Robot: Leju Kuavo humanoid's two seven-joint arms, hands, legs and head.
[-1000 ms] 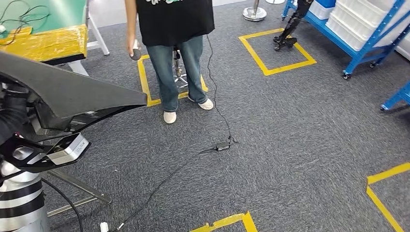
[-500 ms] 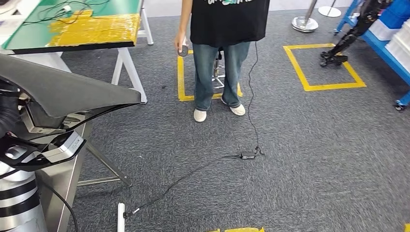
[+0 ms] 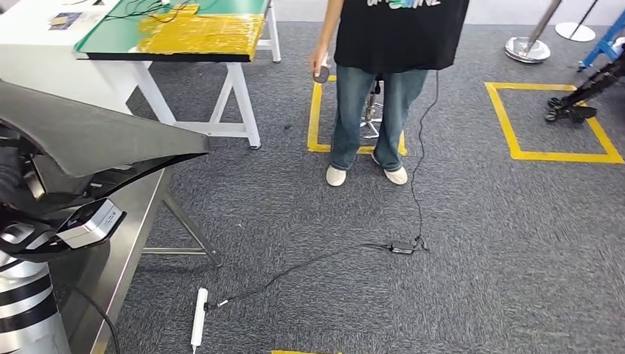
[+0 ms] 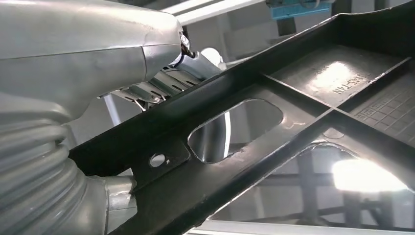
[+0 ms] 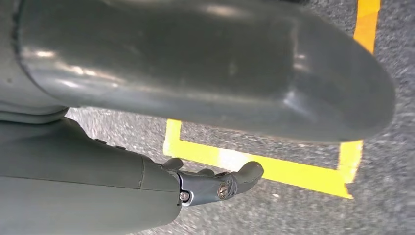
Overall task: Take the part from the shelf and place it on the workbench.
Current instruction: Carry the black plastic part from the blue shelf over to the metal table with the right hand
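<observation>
A large dark grey panel part [image 3: 96,140] juts across the left of the head view, over my silver left arm [image 3: 22,310]. Seen from the left wrist, my left hand [image 4: 73,73] grips the part's black ribbed underside [image 4: 293,122], with its grey thumb lying over the edge. Below the part's tip runs a steel bench top [image 3: 121,254]. A green-topped table [image 3: 118,37] with a yellow taped patch stands farther off at the upper left. My right hand [image 5: 147,142] hangs over the carpet, holding nothing, thumb and fingers apart.
A person [image 3: 390,44] in jeans stands ahead, holding a small round object [image 3: 321,74]. A black cable with an adapter [image 3: 402,247] trails over the grey carpet to a white power strip [image 3: 197,324]. Yellow tape squares [image 3: 516,140] mark the floor. A stanchion base [image 3: 527,50] stands at the upper right.
The camera has swung left: the person, tape squares and cable slid right, and the green table and steel bench came further into view. The part stays in my left hand.
</observation>
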